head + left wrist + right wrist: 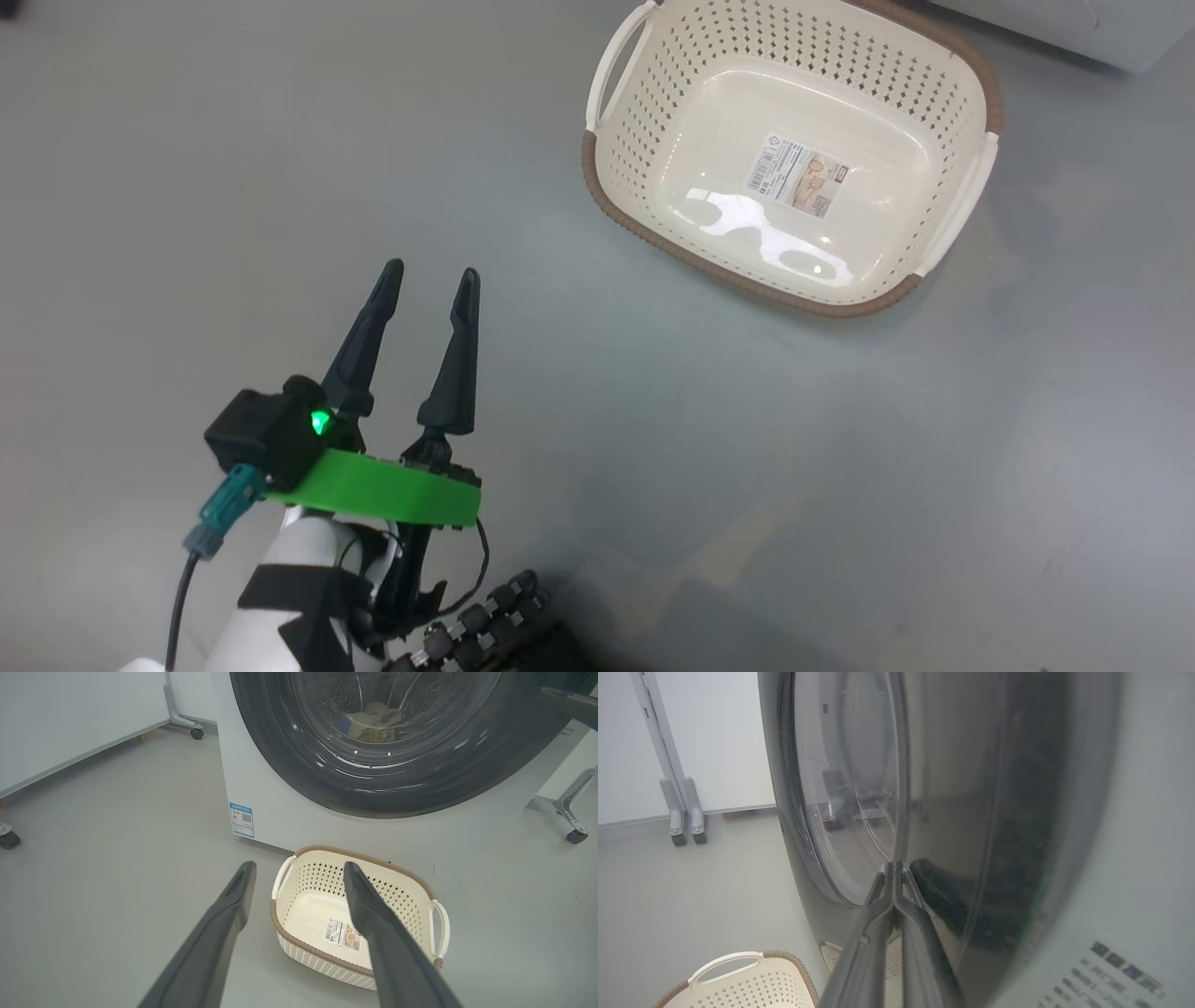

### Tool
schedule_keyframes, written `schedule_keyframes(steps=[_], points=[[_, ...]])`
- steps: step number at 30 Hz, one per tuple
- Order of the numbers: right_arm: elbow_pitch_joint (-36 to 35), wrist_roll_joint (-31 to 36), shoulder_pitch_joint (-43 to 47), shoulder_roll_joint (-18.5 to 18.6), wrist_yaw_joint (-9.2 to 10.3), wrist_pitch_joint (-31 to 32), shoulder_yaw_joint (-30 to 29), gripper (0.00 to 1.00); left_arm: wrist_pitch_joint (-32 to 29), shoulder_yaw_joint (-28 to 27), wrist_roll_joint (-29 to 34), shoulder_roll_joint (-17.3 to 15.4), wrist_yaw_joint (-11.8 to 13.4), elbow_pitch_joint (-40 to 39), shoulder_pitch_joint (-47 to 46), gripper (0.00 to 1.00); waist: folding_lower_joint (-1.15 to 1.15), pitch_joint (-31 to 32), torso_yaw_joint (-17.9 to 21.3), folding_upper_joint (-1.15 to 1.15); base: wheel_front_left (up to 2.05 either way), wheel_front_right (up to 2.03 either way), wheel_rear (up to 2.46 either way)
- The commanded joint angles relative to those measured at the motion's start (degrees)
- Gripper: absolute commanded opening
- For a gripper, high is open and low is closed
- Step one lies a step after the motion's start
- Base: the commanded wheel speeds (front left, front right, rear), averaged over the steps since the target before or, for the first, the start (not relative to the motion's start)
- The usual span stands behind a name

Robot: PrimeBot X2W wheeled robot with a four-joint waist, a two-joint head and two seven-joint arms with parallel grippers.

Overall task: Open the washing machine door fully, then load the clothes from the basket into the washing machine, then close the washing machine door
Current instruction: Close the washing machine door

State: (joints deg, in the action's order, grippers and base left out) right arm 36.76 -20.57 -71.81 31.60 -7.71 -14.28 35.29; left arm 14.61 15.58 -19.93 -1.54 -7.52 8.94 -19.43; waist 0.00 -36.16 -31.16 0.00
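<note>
Grey floor [187, 140] with basket [672, 112] just before washer [289, 812], clothes [373, 718] behind door [420, 798] glass. Left gripper [431, 273] spread wide, holding nothing, near basket. Right gripper [894, 868] pinched shut, empty, tips at door rim

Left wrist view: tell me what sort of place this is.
Likely a lab or test room staged as a laundry corner, not a home: a white washing machine, a small basket on the bare grey floor, and white panels on wheeled feet.
</note>
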Motion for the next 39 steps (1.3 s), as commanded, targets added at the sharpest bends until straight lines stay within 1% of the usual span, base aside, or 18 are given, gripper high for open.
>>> schedule_keyframes(steps=[1, 9, 18, 22, 25, 32, 35, 39], points=[[-0.24, -0.09, -1.75, 0.93, 0.22, 0.2, -0.48, 0.0, 0.39, -1.65, -0.41, -1.34, 0.03, -1.85, -0.45, 1.0, 0.0, -0.26, -0.22, 0.0, 0.0, 0.0, 0.0], [3.06, 0.85, -5.01, 0.69, 0.22, -0.16, -0.79, 0.0, 0.39, -1.6, -1.44, -1.34, 0.03, -1.41, -0.46, 1.0, 0.0, -0.79, -0.69, 0.0, 0.0, 0.0, 0.0], [3.84, 0.95, -3.14, -0.62, 0.22, -0.56, 0.11, 0.0, 0.39, -2.13, -0.78, -1.34, 0.05, -0.96, -0.38, 1.0, 0.0, 0.98, 0.37, 0.0, 0.0, 0.0, 0.0], [2.29, 1.46, 0.45, -0.8, 0.22, -0.67, 2.68, 0.0, 0.39, -2.59, 0.27, -1.34, 0.05, -0.78, -0.1, 1.0, 0.0, 3.03, 1.46, 0.0, 0.0, 0.0, 0.0], [0.02, 0.93, 3.62, -0.73, 0.22, -0.7, 2.28, 0.0, 0.39, -3.26, 1.41, -1.34, 0.05, -0.57, 0.32, 1.0, 0.0, 4.85, 2.71, 0.0, 0.0, 0.0, 0.0], [-6.91, 0.23, 14.05, -1.77, 0.22, -0.71, -1.28, 0.0, 0.39, -4.99, 4.43, -1.34, 0.04, 0.55, 1.81, 1.0, 0.0, 10.71, 6.87, 0.0, 0.0, 0.0, 0.0], [-9.95, 0.57, 19.1, -2.53, 0.22, -0.71, -3.92, 0.0, 0.39, -5.43, 5.67, -1.51, 0.04, 0.81, 2.5, 1.0, 0.0, 13.32, 9.05, 0.0, 0.0, 0.0, 0.0], [-13.72, 1.31, 26.29, -4.51, 0.22, -0.71, -8.09, 0.0, 0.39, -5.85, 6.46, -2.49, 0.04, 1.07, 3.75, 1.0, 0.0, 17.18, 12.41, 0.0, 0.0, 0.0, 0.0]])
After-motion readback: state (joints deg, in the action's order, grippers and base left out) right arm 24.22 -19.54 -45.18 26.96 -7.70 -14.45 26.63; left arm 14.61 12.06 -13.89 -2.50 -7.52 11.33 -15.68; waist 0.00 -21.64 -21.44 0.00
